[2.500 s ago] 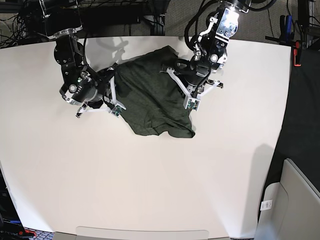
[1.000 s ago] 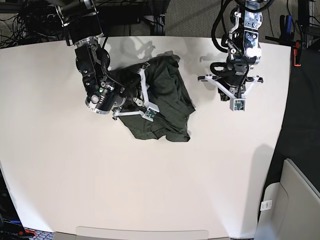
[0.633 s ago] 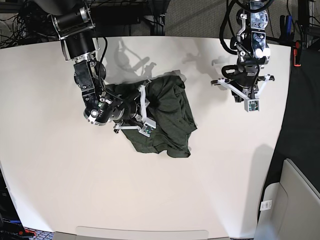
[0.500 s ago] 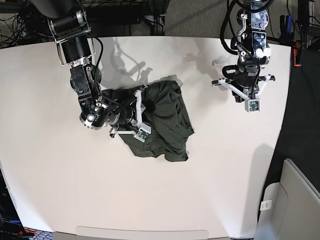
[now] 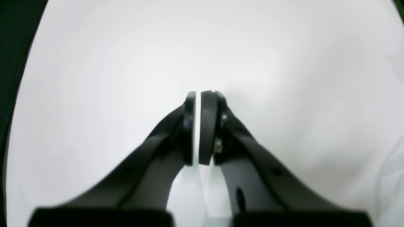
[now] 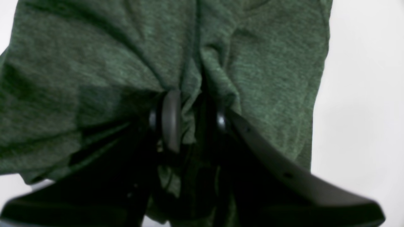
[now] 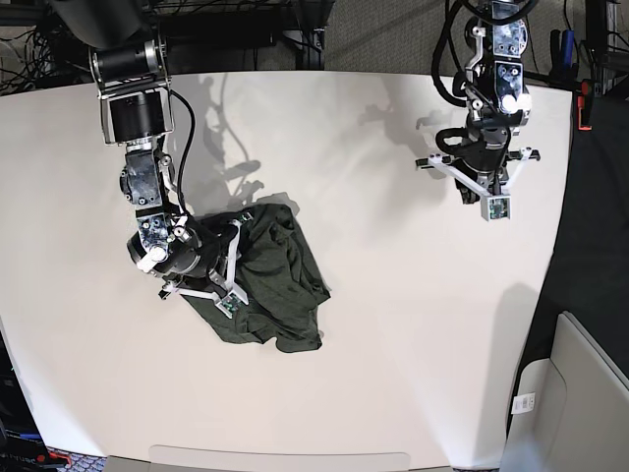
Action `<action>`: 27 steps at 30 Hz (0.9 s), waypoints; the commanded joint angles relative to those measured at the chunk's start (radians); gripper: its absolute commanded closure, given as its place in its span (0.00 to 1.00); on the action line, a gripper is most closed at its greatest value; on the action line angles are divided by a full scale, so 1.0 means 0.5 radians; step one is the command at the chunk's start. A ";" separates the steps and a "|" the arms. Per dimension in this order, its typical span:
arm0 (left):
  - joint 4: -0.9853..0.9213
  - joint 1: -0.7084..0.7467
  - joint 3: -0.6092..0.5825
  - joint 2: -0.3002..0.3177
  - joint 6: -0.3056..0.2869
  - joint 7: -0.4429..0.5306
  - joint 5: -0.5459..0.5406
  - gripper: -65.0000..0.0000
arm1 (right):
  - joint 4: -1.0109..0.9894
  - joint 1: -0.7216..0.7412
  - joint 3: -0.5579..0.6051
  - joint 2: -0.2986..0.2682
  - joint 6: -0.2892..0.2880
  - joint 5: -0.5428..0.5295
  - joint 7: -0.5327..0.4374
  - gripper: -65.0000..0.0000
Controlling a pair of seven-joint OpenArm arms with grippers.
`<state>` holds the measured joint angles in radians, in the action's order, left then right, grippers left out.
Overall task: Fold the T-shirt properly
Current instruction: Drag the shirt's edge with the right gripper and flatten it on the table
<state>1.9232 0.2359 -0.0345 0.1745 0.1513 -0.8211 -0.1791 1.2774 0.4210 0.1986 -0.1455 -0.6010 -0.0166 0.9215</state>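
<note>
The dark olive-green T-shirt (image 7: 278, 280) lies bunched on the white table (image 7: 413, 324), left of centre. My right gripper (image 7: 231, 270), on the left of the base view, is shut on a fold of the T-shirt; the right wrist view shows the fabric (image 6: 252, 56) pinched between the pads (image 6: 170, 119). My left gripper (image 7: 488, 192) hangs over bare table at the upper right, far from the shirt. In the left wrist view it (image 5: 198, 126) is shut with nothing between the pads, only a thin slit.
The table's right edge (image 7: 560, 197) borders dark floor. A grey bin (image 7: 580, 393) stands at the lower right. Cables and a rack (image 7: 246, 29) run along the back edge.
My right gripper has dragged the bunched shirt down and to the left across the table. The left arm has moved away from the shirt to the upper right, shut and empty.
</note>
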 commanded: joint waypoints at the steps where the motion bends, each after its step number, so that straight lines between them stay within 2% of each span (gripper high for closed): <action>1: 0.040 -0.010 0.006 0.012 0.006 0.070 0.010 0.99 | 0.021 0.071 -0.009 -0.002 0.013 0.059 -0.022 0.81; 4: 0.040 0.027 0.006 0.012 0.006 0.091 0.010 0.99 | 0.021 0.086 -0.012 0.010 0.068 0.145 -0.028 0.81; 9: 0.043 0.030 0.006 0.012 0.006 0.091 0.010 0.99 | 0.086 0.111 -0.009 0.056 0.068 0.133 0.003 0.81; 14: 0.083 0.033 0.006 0.021 0.006 0.091 0.010 0.99 | 0.469 0.028 -0.003 0.038 0.056 -0.125 0.242 0.81; 16: 0.083 0.033 0.006 0.021 0.006 0.091 0.010 0.99 | 0.632 -0.012 -0.006 -0.002 -0.021 -0.208 0.347 0.81; 19: 0.083 0.033 -0.003 0.012 0.006 0.091 0.010 0.99 | 0.795 -0.116 -0.080 -0.070 -0.194 -0.241 0.463 0.81; 23: 0.083 0.030 0.000 0.012 0.006 0.091 0.010 0.99 | 1.034 -0.279 -0.199 -0.155 -0.194 -0.306 0.555 0.81; 27: 0.083 0.021 -0.003 0.012 0.006 0.091 0.010 0.99 | 1.099 -0.386 -0.248 -0.223 -0.194 -0.395 0.657 0.81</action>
<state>1.9438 0.2546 -0.0383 0.1757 0.1524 -0.8028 -0.1791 1.8061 0.2131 0.0769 -0.2485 -0.6964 -0.2089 1.2583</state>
